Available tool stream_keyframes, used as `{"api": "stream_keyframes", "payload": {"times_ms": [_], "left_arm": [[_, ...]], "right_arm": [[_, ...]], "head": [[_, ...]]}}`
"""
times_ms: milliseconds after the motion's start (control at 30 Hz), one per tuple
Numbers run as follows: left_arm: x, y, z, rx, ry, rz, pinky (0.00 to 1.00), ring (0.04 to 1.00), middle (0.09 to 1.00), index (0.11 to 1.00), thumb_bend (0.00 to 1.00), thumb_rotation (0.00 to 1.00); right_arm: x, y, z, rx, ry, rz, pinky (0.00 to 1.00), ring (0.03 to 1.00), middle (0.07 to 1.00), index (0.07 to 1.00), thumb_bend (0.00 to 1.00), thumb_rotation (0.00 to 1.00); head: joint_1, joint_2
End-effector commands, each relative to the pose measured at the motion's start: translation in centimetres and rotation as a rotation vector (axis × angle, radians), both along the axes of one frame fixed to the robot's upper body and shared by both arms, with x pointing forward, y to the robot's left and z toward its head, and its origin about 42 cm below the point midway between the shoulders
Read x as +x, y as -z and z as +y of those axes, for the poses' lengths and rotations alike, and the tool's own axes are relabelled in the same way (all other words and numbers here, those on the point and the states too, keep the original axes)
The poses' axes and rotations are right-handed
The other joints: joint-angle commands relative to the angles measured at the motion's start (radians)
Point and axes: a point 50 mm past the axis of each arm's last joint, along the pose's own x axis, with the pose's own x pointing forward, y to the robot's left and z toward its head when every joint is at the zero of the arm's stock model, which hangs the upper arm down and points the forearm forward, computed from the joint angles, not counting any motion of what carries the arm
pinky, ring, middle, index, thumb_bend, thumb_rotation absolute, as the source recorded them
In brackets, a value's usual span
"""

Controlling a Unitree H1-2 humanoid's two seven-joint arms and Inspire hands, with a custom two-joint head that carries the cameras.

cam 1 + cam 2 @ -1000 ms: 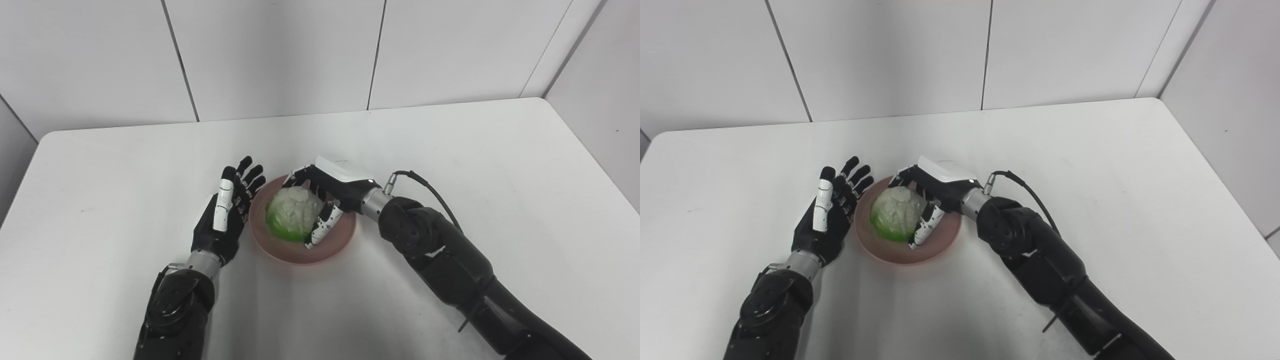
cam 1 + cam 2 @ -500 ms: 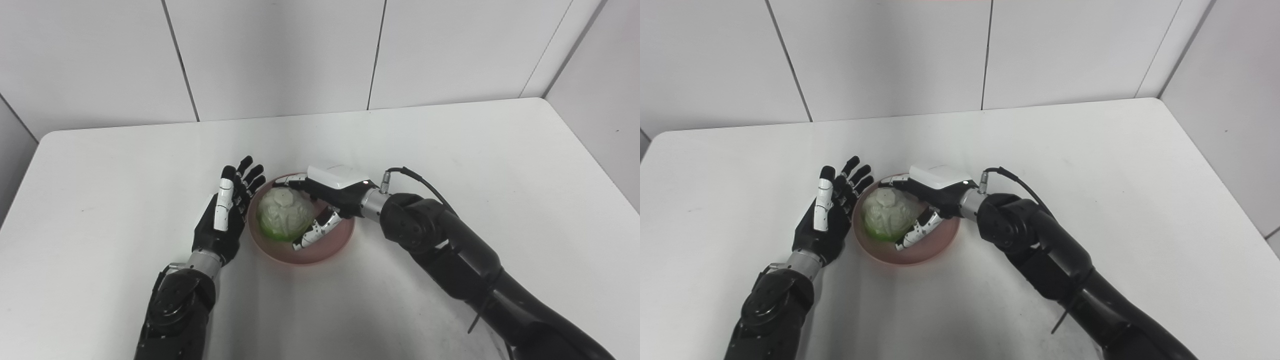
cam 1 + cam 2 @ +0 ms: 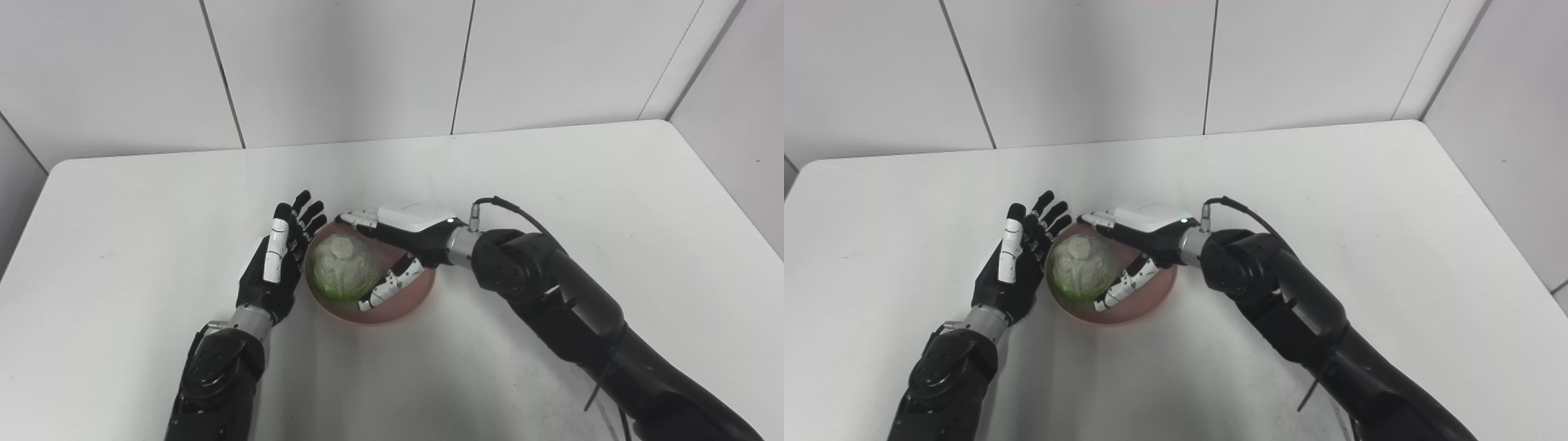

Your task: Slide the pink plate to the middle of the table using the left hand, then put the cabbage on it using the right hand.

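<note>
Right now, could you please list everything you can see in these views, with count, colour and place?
table: one, white, filling the view, set against pale panelled walls.
plate: one, pink, near the middle of the table, between the two hands.
cabbage: one, pale with a green underside, resting in the plate toward its left part.
cable: one, black, looping from the right wrist to the forearm.
left hand: one, black and white, open, palm facing the plate at its left rim, holding nothing.
right hand: one, black with a white back, over the plate's right part, fingers spread on either side of the cabbage; contact cannot be told.
</note>
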Motion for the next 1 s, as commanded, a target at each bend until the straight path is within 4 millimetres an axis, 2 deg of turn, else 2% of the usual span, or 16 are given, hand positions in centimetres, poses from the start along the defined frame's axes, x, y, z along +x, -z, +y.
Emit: {"api": "stream_keyframes", "payload": {"times_ms": [0, 133, 233, 267, 333, 400, 433, 467, 500, 567, 767, 967], "left_arm": [[-0.8, 1.9, -0.2, 0.02, 0.012, 0.09, 0.98, 0.971, 0.966, 0.976, 0.87, 0.96], [-0.8, 1.8, 0.0, 0.022, 0.009, 0.093, 0.98, 0.977, 0.967, 0.974, 0.88, 0.96], [-0.9, 1.8, 0.0, 0.021, 0.007, 0.09, 0.98, 0.977, 0.967, 0.973, 0.89, 0.96], [-0.9, 1.7, 0.1, 0.021, 0.005, 0.088, 0.98, 0.974, 0.965, 0.971, 0.89, 0.96], [-0.9, 1.7, 0.1, 0.015, -0.002, 0.08, 0.97, 0.967, 0.959, 0.969, 0.88, 0.95], [-1.0, 1.5, 0.1, 0.013, -0.01, 0.074, 0.98, 0.964, 0.956, 0.97, 0.87, 0.96], [-1.1, 1.3, 0.1, 0.017, -0.017, 0.065, 0.98, 0.964, 0.955, 0.969, 0.87, 0.96], [-1.2, 1.2, 0.1, 0.023, -0.024, 0.059, 0.97, 0.963, 0.956, 0.967, 0.86, 0.97], [-1.3, 1.1, 0.1, 0.026, -0.03, 0.051, 0.96, 0.958, 0.953, 0.962, 0.85, 0.97], [-1.5, 0.8, 0.2, 0.03, -0.049, 0.04, 0.95, 0.953, 0.952, 0.964, 0.83, 0.98], [-2.3, 0.5, 0.5, 0.071, -0.146, -0.057, 0.97, 0.972, 0.977, 0.981, 0.83, 0.97], [-2.9, 0.7, 0.4, 0.148, -0.24, -0.185, 0.96, 0.965, 0.968, 0.972, 0.83, 0.98]], "right_arm": [[0.1, -3.0, -0.4, 0.059, 0.005, -0.079, 0.97, 1.0, 1.0, 0.999, 1.0, 0.63], [-0.3, -4.7, -1.2, 0.197, 0.017, -0.112, 0.98, 1.0, 1.0, 1.0, 1.0, 0.65], [-0.3, -5.2, -1.8, 0.303, 0.027, -0.098, 0.94, 1.0, 1.0, 1.0, 1.0, 0.66], [-0.2, -5.4, -2.1, 0.346, 0.038, -0.093, 0.91, 1.0, 1.0, 1.0, 1.0, 0.71], [-0.2, -5.7, -2.6, 0.429, 0.08, -0.081, 0.89, 1.0, 1.0, 1.0, 1.0, 0.72], [-0.2, -5.6, -2.9, 0.509, 0.121, -0.092, 0.94, 1.0, 1.0, 1.0, 0.98, 0.84], [-0.3, -5.3, -3.2, 0.544, 0.147, -0.088, 0.94, 1.0, 1.0, 1.0, 0.98, 0.84], [-0.5, -4.9, -3.4, 0.575, 0.171, -0.084, 0.92, 0.996, 1.0, 1.0, 0.96, 0.9], [-0.7, -4.4, -3.6, 0.6, 0.191, -0.079, 0.89, 0.99, 1.0, 1.0, 0.92, 0.95], [-1.2, -3.5, -4.2, 0.642, 0.228, -0.072, 0.89, 0.989, 1.0, 1.0, 0.86, 0.99], [-2.3, 0.2, -5.4, 0.879, 0.371, -0.036, 0.98, 1.0, 1.0, 1.0, 0.82, 1.0], [-3.3, 3.5, -6.3, 0.941, 0.474, -0.053, 1.0, 1.0, 1.0, 1.0, 0.77, 1.0]], "head": [[0.0, 0.0], [-0.002, -0.001], [-0.002, -0.001], [-0.002, -0.001], [0.0, -0.002], [-0.002, -0.005], [-0.005, -0.009], [-0.005, -0.01], [-0.004, -0.011], [-0.003, -0.011], [-0.001, -0.018], [-0.001, -0.025]]}}
